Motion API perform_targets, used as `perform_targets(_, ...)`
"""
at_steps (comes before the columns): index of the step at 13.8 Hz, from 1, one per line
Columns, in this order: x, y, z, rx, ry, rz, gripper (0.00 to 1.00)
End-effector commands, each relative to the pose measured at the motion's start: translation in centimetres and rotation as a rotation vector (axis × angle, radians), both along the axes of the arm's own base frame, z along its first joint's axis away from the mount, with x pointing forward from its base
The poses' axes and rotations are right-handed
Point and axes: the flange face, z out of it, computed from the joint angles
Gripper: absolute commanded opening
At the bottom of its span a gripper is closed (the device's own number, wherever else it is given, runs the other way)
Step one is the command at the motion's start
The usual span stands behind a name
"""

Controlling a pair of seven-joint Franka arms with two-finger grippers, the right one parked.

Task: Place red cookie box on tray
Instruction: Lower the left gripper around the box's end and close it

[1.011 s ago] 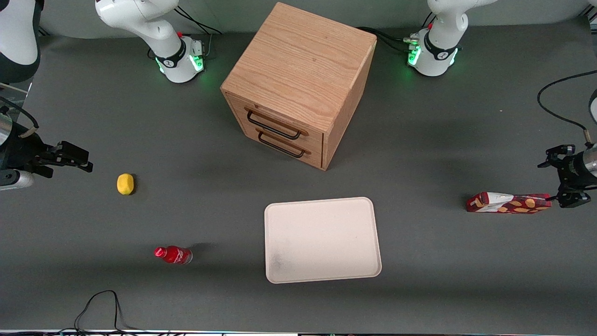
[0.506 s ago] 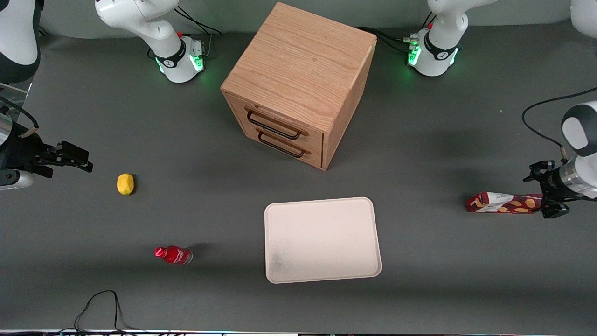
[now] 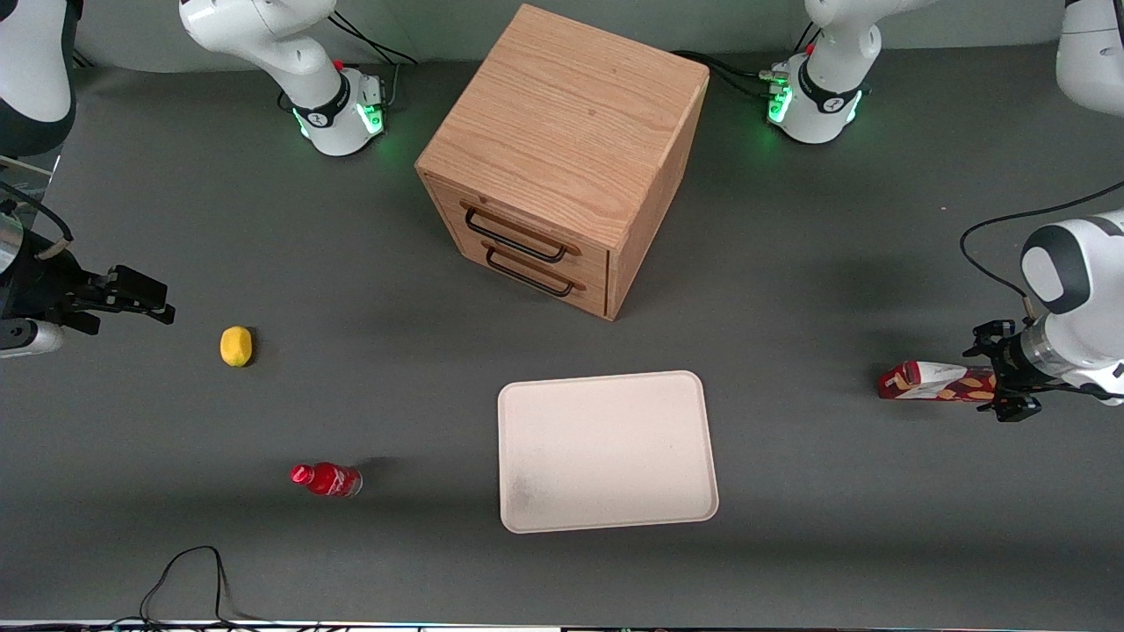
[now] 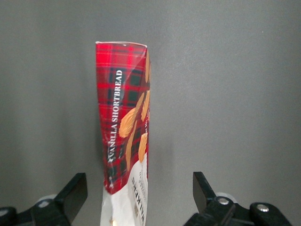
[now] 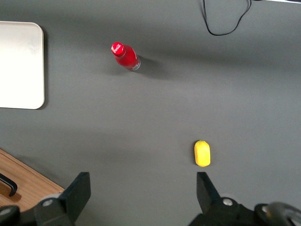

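Jaws of the left gripper [image 4: 138, 197] spread wide, red cookie box [image 4: 126, 132] lying below them, untouched.

Red cookie box [image 4: 124, 141] glossy printed card; tray [image 3: 606, 452] matt; claw [image 4: 138, 197] black plastic.

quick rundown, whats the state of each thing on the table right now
gripper: open, fingers still above the box
red cookie box: lying on the table, not on the tray
tray: nothing on it
drawer cabinet: both drawers shut
red bottle: standing upright, cap on
lemon: resting on the table
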Motion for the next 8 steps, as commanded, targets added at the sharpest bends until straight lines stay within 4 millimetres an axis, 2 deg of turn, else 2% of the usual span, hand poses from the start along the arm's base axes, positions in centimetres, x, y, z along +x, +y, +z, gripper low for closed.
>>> perform_targets(1,-0.3,0.1,-1.3,0.009,-0.011,-0.002,1.0)
perform_targets(5,-0.2,0.0,-2.6,0.008,-0.022,0.0,1.0)
perform_targets(6,-0.2,0.0,-2.6,0.008,-0.022,0.0,0.95)
perform_targets(7,-0.3,0.1,-2.9,0.008,-0.019,0.0,0.52)
perform_targets(8,-0.3,0.1,-3.0,0.006,-0.016,0.001,0.34)
